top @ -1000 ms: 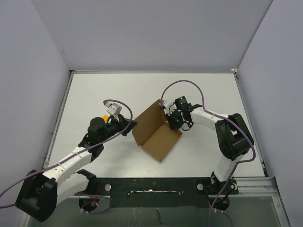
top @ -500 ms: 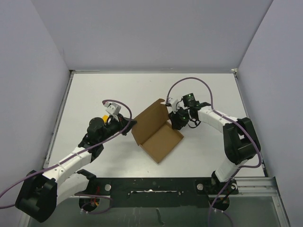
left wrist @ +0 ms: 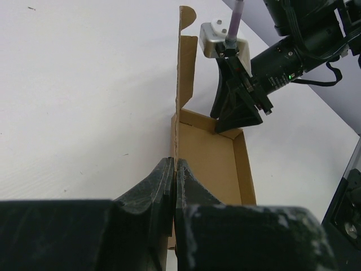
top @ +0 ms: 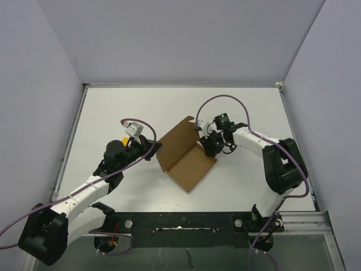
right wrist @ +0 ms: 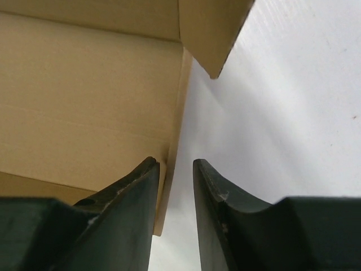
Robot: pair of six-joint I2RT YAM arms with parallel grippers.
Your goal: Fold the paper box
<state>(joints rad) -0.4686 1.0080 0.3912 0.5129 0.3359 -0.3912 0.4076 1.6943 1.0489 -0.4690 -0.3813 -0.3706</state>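
Note:
The paper box lies in the middle of the white table as a shallow brown tray, with its lid panel standing upright along the far-left side. My left gripper is shut on the thin edge of that upright cardboard wall at the box's left corner. At the box's right end, my right gripper stands open. In the right wrist view the right gripper has the box wall's edge beside its left finger, and bare table shows in the gap. A small end flap sticks out above.
The white table is bounded by grey walls at the back and both sides. A black mounting rail runs along the near edge between the arm bases. Purple cables loop above both wrists.
My right gripper has opened and let go of the box's right end, shifting slightly right and back. The left gripper stays shut on the cardboard, and the box has barely moved.

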